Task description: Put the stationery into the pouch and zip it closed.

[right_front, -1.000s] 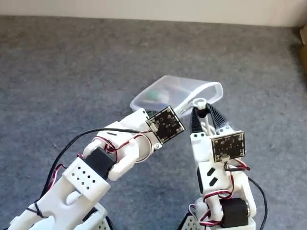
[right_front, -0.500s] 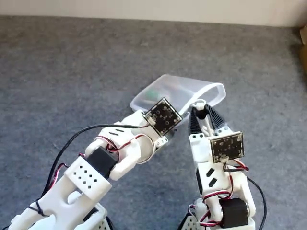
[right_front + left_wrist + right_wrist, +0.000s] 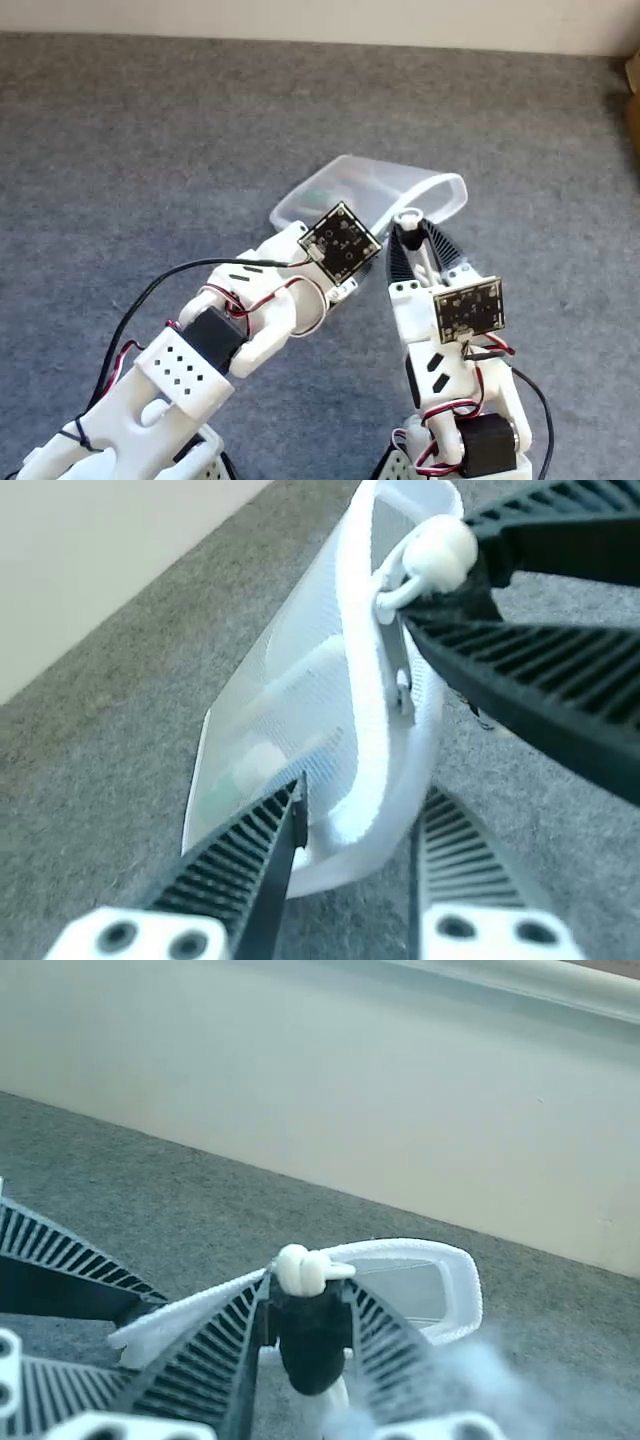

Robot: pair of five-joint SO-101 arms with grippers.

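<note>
A translucent white mesh pouch [image 3: 372,188] is held with its zipper band well above the grey, carpet-like worktop [image 3: 150,130], just ahead of two robot arms that meet over its near edge. The right end effector [image 3: 411,226] is clenched on the zipper pull [image 3: 410,216], a white knotted bead that sits right at the tips of its black ribbed fingers, partway along the pouch's white zipper band. Beyond the pull, on the side away from the other arm, the pouch's rim stands open in a loop. The left end effector [image 3: 365,795] is released, its jaws parted to either side of the zipper band's opposite end; one fingertip [image 3: 296,798] touches the mesh, the other sits just beside it, and whether they pinch the fabric cannot be told. Stationery [image 3: 252,765] shows through the mesh as pale and greenish shapes inside the pouch, too blurred to name piece by piece. A pale wall [image 3: 300,1060] borders the worktop behind the pouch.
</note>
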